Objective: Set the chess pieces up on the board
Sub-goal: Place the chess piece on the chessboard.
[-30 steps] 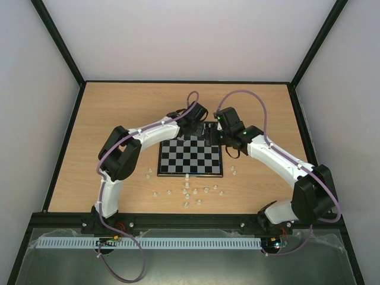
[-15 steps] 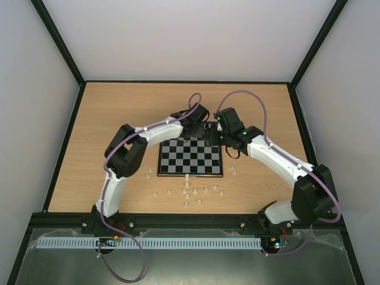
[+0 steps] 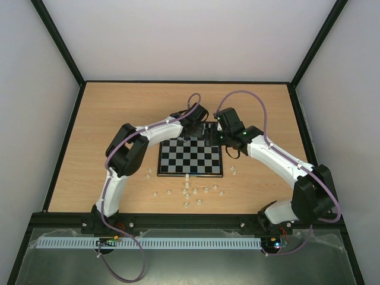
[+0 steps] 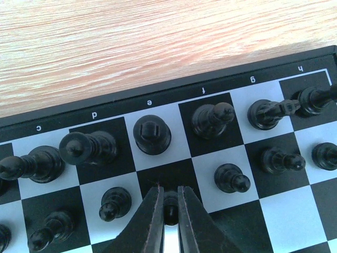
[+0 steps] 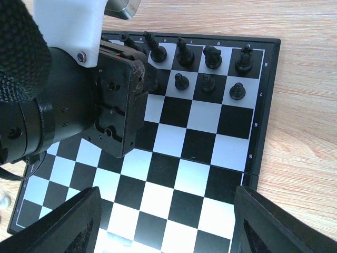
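The board (image 3: 190, 174) lies mid-table, with black chess pieces (image 5: 210, 58) in its two far rows. In the left wrist view my left gripper (image 4: 169, 205) is shut on a small black pawn (image 4: 170, 201), over a dark square in the second row between two other pawns (image 4: 115, 203) (image 4: 231, 178). Taller black pieces (image 4: 152, 135) stand in the back row along the lettered border (image 4: 121, 108). My right gripper (image 5: 166, 221) hangs open above the bare middle squares (image 5: 200, 153), holding nothing. White chess pieces (image 3: 187, 193) lie scattered on the table in front of the board.
The left wrist body (image 5: 113, 100) fills the upper left of the right wrist view, close beside the right gripper. Both arms (image 3: 270, 154) arch over the board's far corners. Wooden table (image 3: 119, 113) is ringed by a black frame and pale walls.
The left arm's elbow has swung slightly right and forward, carrying the gripper a little along the far rows. The right arm has stayed still.
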`<move>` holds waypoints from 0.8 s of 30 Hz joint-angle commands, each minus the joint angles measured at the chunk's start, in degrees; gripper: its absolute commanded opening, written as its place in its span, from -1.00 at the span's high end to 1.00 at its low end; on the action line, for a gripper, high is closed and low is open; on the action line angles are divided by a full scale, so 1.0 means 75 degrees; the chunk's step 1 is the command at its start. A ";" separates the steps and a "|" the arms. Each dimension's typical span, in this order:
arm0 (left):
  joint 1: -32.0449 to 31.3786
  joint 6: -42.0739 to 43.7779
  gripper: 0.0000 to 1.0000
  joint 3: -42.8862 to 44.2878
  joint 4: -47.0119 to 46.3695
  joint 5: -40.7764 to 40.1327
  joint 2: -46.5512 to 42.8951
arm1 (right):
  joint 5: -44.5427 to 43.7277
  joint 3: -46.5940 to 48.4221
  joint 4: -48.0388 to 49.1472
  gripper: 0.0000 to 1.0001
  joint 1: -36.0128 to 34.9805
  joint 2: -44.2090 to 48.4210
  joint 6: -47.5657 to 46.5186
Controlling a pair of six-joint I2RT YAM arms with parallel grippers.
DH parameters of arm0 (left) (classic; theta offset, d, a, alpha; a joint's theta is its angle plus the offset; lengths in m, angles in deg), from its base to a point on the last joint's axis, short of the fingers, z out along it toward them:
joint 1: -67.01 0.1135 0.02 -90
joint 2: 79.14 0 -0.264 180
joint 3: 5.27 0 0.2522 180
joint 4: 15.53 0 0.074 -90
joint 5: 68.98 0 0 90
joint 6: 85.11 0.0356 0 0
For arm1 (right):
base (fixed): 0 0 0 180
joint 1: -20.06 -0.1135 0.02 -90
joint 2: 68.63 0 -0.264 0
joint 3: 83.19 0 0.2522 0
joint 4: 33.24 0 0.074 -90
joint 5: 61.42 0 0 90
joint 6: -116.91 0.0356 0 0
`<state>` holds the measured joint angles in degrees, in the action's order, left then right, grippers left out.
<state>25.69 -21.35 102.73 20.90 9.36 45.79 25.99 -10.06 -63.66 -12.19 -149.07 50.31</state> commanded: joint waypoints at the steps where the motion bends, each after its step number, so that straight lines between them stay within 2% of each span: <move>1: 0.0060 0.0082 0.85 0.0150 -0.0088 -0.0057 0.0148 | 0.0061 -0.0075 -0.0004 -0.39 0.0015 0.0074 0.0022; 19: 0.0084 0.0138 0.80 0.0191 -0.0208 -0.0143 0.0318 | 0.0128 -0.0113 0.0019 -0.39 0.0011 0.0091 0.0011; 24: 0.0095 0.0099 0.67 0.0143 -0.0101 -0.0213 0.0213 | 0.0162 -0.0145 0.0029 -0.39 0.0012 0.0103 0.0017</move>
<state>25.96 -20.91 103.06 18.37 8.82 46.77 26.73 -10.19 -63.55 -12.19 -149.07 50.28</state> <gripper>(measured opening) 0.148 0.694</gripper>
